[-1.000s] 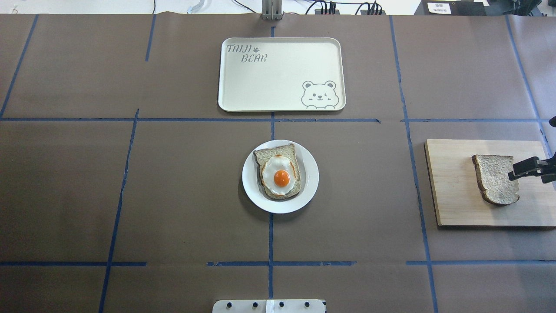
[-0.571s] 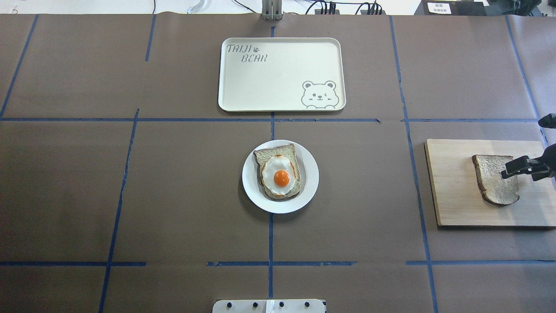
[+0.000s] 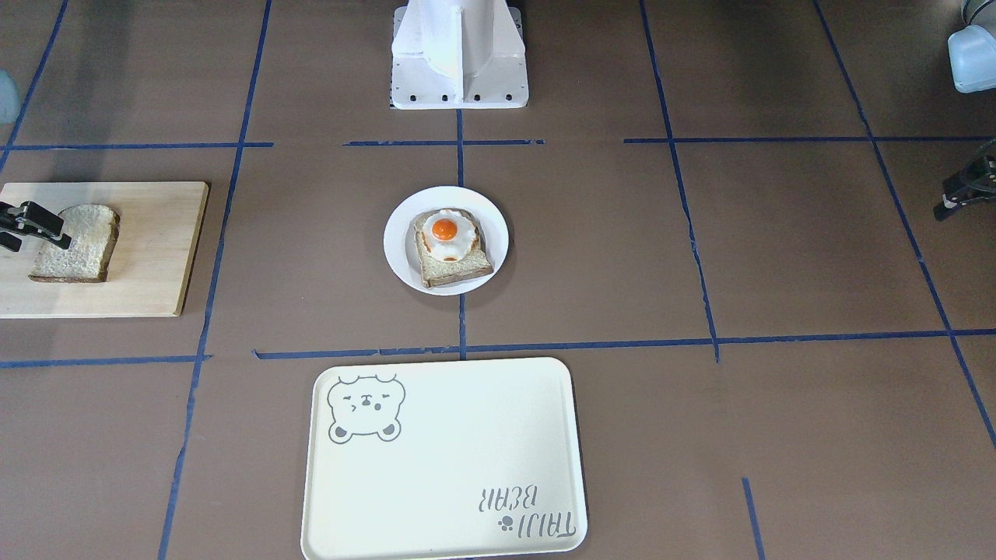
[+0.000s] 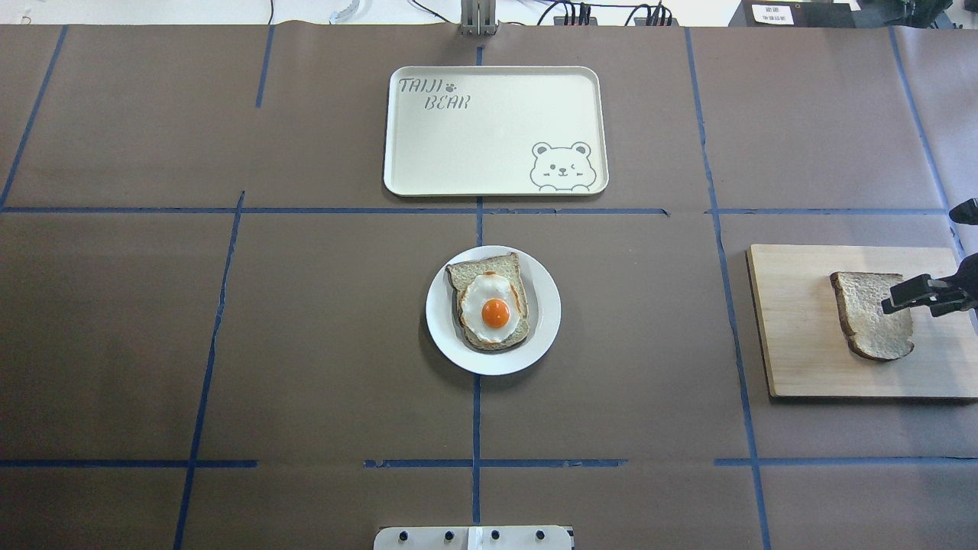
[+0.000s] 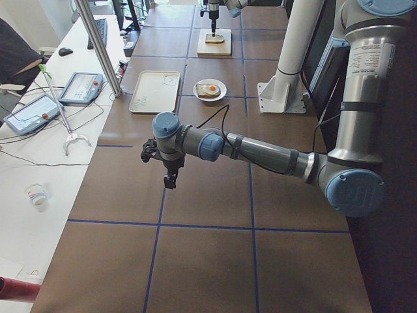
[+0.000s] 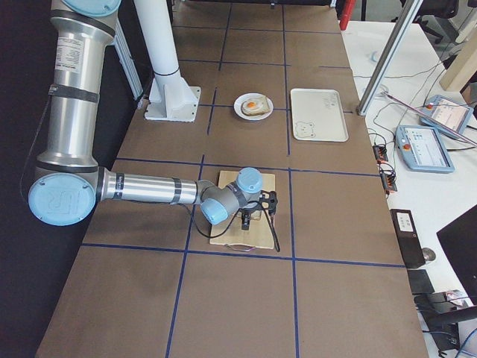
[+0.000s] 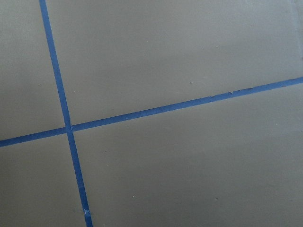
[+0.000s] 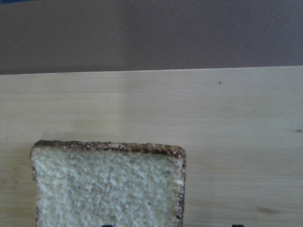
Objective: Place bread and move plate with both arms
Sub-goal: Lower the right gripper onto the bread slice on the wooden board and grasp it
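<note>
My right hand (image 4: 909,296) hangs parted, close over the wooden board (image 4: 795,336), astride the crust of the bread (image 4: 867,313) toward the board's outer end. The bread lies flat on the board. I judge it light, soft and crumbly, so I would pinch gently at the firmer crust, not the crumb. The plate (image 4: 546,321) with its egg toast (image 4: 495,309) sits well apart from the board. My left hand (image 3: 961,190) is farther from the board yet; apart or together, I cannot tell.
</note>
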Action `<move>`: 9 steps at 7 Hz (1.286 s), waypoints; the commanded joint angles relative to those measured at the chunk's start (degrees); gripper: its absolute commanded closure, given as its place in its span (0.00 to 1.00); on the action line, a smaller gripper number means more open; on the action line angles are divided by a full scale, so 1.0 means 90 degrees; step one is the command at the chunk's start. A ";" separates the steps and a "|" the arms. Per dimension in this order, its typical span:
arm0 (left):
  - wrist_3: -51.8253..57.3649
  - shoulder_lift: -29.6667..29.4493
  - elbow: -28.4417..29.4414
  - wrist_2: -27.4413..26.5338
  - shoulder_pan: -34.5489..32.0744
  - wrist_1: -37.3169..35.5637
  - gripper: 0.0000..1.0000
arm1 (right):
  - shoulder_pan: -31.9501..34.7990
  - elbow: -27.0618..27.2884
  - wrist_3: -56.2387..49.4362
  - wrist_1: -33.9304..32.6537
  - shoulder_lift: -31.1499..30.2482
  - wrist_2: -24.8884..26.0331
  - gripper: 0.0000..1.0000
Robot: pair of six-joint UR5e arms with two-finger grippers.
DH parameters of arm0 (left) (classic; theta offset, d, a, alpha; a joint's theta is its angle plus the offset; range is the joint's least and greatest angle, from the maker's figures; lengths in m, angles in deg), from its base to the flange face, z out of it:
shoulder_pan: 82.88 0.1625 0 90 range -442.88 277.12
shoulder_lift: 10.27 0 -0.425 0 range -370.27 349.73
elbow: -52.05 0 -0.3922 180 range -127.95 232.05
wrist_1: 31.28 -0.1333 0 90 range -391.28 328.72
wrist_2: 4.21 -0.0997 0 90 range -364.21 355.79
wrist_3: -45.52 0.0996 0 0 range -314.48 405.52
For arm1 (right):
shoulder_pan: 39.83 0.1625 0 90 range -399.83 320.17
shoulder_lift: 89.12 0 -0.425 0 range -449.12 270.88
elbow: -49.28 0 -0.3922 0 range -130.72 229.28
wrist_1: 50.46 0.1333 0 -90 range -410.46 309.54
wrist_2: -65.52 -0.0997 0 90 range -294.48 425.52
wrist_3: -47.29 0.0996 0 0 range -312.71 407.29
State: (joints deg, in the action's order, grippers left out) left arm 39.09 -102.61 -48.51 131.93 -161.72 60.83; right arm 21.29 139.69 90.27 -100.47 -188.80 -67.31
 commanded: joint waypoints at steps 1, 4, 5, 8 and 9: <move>0.0001 0.0007 0.0001 0.0000 0.0000 0.0029 0.00 | -0.0004 0.0140 0.0000 -0.0009 -0.0106 0.0012 0.12; 0.0001 0.0017 -0.0009 0.0010 0.0000 0.0039 0.00 | -0.0053 -0.0016 -0.0009 -0.0038 -0.0096 0.0042 0.12; 0.0001 0.0017 -0.0009 0.0010 0.0000 0.0039 0.00 | -0.0063 -0.0016 0.0000 -0.0019 -0.0096 0.0023 0.12; 0.0001 0.0065 -0.0018 0.0010 -0.0010 0.0078 0.00 | -0.0082 -0.0055 0.0000 -0.0086 -0.0057 0.0032 0.40; 0.0001 0.0114 -0.0018 0.0010 -0.0010 0.0117 0.00 | -0.0082 -0.0026 0.0000 -0.0087 -0.0057 -0.0007 0.55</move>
State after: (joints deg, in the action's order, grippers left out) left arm 39.10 -102.03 -48.64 132.02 -161.80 61.52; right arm 20.57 139.29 90.27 -101.10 -189.41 -67.11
